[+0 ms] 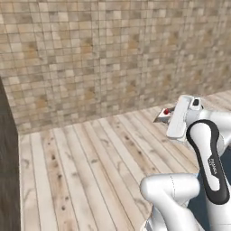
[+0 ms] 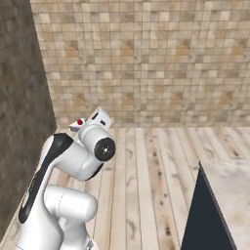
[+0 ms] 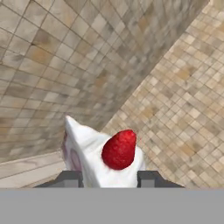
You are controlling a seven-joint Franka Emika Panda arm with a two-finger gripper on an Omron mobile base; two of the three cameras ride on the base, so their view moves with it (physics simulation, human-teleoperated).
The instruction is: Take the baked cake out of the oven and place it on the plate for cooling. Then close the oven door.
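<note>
Between the two dark fingertips of our gripper (image 3: 109, 178) sits the cake (image 3: 103, 155) — a pale wedge with a red berry on top — and the jaws stand part-closed, pinching it from both sides. From the left base view we see the cake (image 1: 163, 116) carried at the end of the arm, up in the air above the wooden floor (image 1: 90, 167) and near the tiled wall (image 1: 113, 54). Our main worry is the hold itself: the piece is small and looks soft, so a hard swing of the arm or a jolt from the base could, we judge, let it slide out or squash, and a fall onto the planks would spoil it. Tipping the hand too far might also roll the wedge out of the pinch. A dark slab with a pale top (image 2: 215, 205), perhaps a worktop, rises at the lower right of the right base view, and a dark wall (image 2: 22, 122) stands at the left — we should swing clear of both.
</note>
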